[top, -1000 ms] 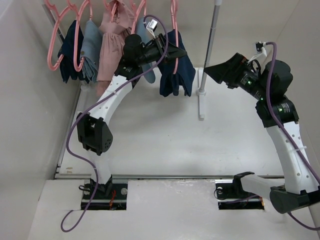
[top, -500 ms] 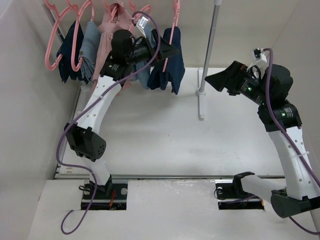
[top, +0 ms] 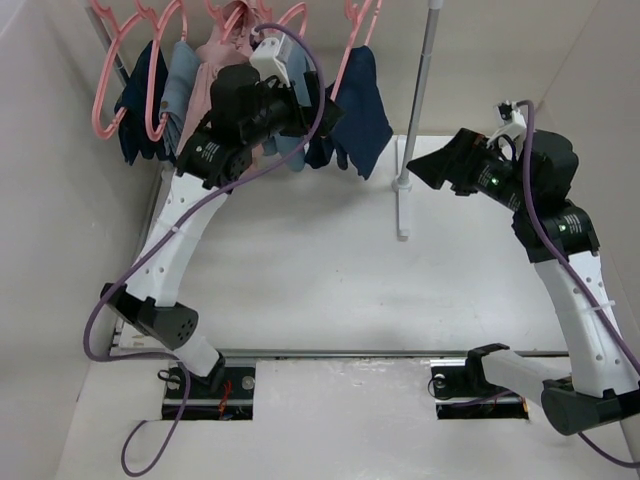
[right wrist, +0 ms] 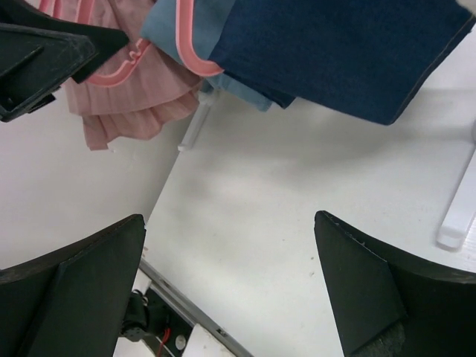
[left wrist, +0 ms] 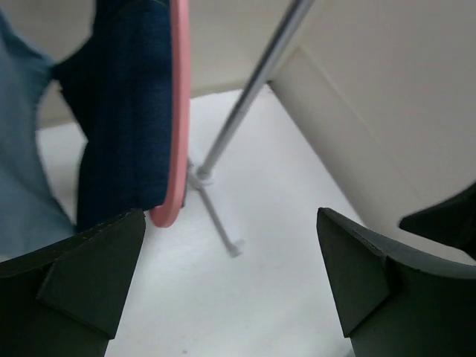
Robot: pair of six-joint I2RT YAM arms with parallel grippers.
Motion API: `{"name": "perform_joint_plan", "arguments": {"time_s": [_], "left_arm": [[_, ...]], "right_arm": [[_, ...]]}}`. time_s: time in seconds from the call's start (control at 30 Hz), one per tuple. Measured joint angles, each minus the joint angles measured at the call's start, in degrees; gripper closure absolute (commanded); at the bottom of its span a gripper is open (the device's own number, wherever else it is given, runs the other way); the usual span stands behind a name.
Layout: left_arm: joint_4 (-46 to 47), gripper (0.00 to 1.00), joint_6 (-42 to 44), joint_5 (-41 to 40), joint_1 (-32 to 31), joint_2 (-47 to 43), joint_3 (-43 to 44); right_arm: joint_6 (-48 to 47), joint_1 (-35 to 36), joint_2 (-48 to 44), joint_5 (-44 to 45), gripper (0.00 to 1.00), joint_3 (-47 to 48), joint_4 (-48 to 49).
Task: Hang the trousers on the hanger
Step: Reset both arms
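Note:
The dark navy trousers [top: 362,108] hang folded over a pink hanger [top: 345,62] whose hook sits on the rail at the top. My left gripper [top: 318,112] is just left of them, open and holding nothing. In the left wrist view the trousers [left wrist: 123,111] and the hanger's pink edge [left wrist: 177,119] hang just above my left finger, with the gripper [left wrist: 230,282] wide open over bare table. My right gripper [top: 425,165] is open, to the right of the pole. In the right wrist view that gripper [right wrist: 230,282] is empty, the trousers [right wrist: 342,52] well ahead.
More pink hangers on the rail carry a pink dress [top: 212,85], light blue denim [top: 185,90] and a dark garment [top: 138,100]. A vertical rack pole [top: 424,70] rises from a foot [top: 402,205] on the white table. Walls close in on the left and back.
My left gripper has opened and let go of the hanger, and the arm has drawn back up and left. The trousers now hang free, swung rightward. The right arm has barely moved.

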Motion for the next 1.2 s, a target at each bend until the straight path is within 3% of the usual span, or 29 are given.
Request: {"name": "perform_joint_plan", "arguments": {"time_s": [0.27, 0.5, 0.67, 0.97, 1.2], "left_arm": [[-1.4, 0.01, 12.6, -21.9, -4.2, -10.9, -10.2], [8.2, 0.01, 22.2, -39.2, -4.2, -43.1, -41.7], [9.8, 0.01, 25.2, -48.0, 4.0, -59.1, -50.8], [5.4, 0.01, 18.9, -54.4, 20.8, -66.3, -63.0], [3.9, 0.01, 12.0, -57.1, 25.1, -66.0, -68.8]], "right_arm": [[-3.1, -0.1, 0.2, 1.2, 0.00, -2.4, -2.0], [-4.9, -3.0, -0.8, 11.6, 0.00, -13.3, -3.8], [-5.4, -5.9, -3.3, 17.4, 0.00, -18.4, -4.1], [-5.8, -7.1, -4.6, 22.3, 0.00, -18.9, -1.0], [-5.3, -7.3, -5.9, 24.6, 0.00, -20.0, 1.5]]}}
